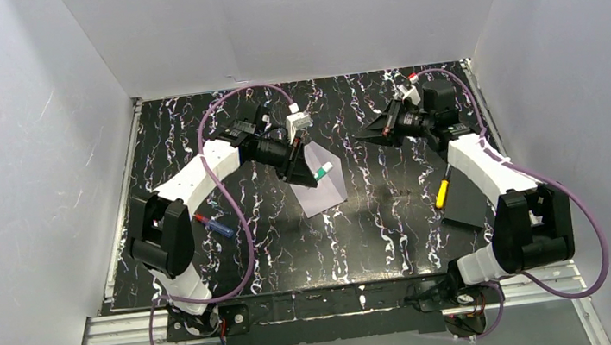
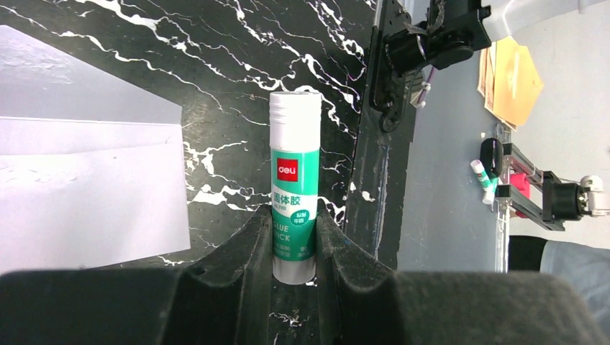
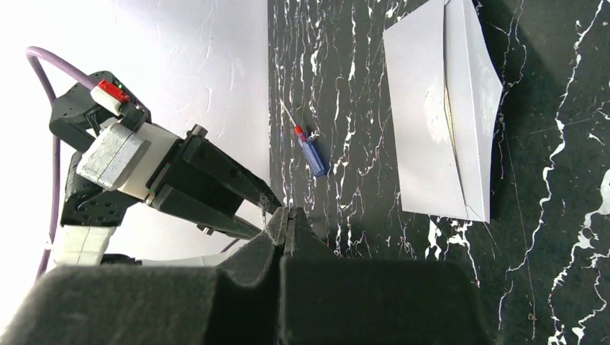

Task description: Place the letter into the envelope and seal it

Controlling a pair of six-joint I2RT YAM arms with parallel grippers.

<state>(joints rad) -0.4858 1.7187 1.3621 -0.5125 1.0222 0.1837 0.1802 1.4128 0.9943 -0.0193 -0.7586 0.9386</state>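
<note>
A blue-handled screwdriver with a red collar [image 1: 215, 226] is seen on the black, white-veined table [image 1: 378, 234] beside the left arm. A yellow-handled tool [image 1: 441, 192] and a flat black rectangle [image 1: 466, 204] are seen by the right arm. The left gripper [image 2: 295, 219] is stretched to mid-table and clamped on a white-and-green glue stick [image 2: 295, 158], above the pale lavender-grey paper envelope [image 1: 322, 192]. The right gripper [image 3: 288, 223] is pointed toward it, fingers pressed together, nothing held. The letter cannot be made out.

Bright, even light; near jaws blurred, dark.
</note>
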